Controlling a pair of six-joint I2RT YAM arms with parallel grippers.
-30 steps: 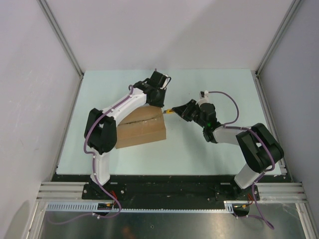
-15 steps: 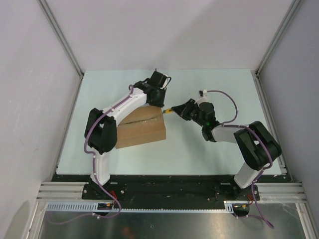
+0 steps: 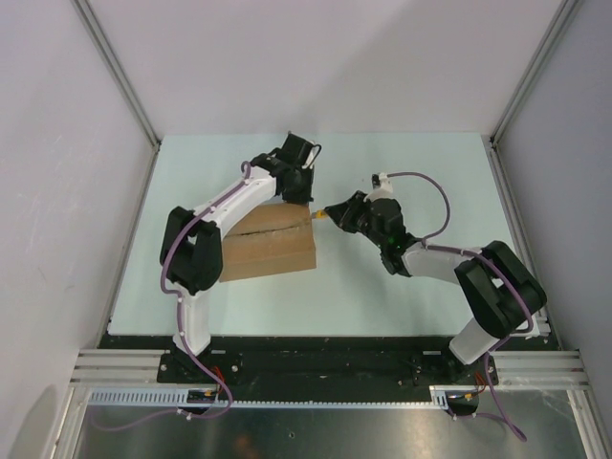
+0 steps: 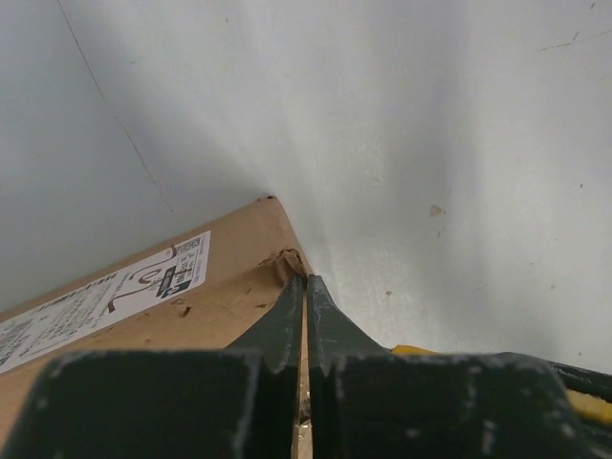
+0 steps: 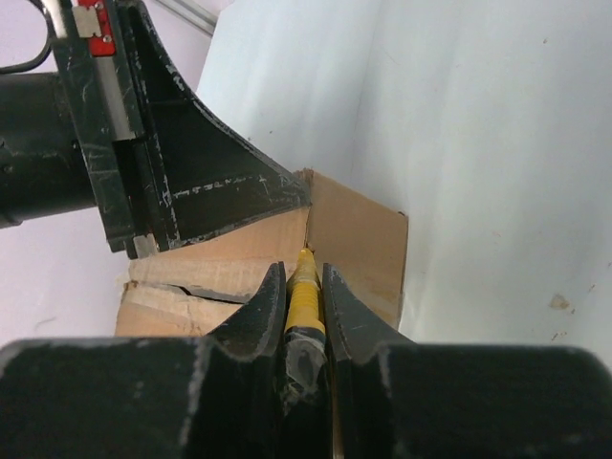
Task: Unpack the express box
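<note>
On the pale green bench (image 3: 430,163), left of its middle and away from every edge, sits the express box (image 3: 273,251), a brown rectangular corrugated cardboard carton with its centre seam running across the top. From above, the left gripper (image 3: 306,199) reaches over the box to its far right corner. The right gripper (image 3: 333,212) comes in from the right, holding a slim yellow utility knife (image 3: 322,216) whose tip meets that same corner.

At the left wrist, the two dark fingers (image 4: 285,320) are clenched flat together with nothing visible between them, and their tips rest at the frayed corner of the box (image 4: 215,320). A white shipping label (image 4: 105,298) lies on the cardboard face to the left.

At the right wrist, the jaws grasp the knife (image 5: 304,292) on both sides, and its point touches the box (image 5: 356,239) at the corner. The left gripper's black fingers (image 5: 239,196) lie on the cardboard just beyond the tip. The seam gapes slightly at lower left.
</note>
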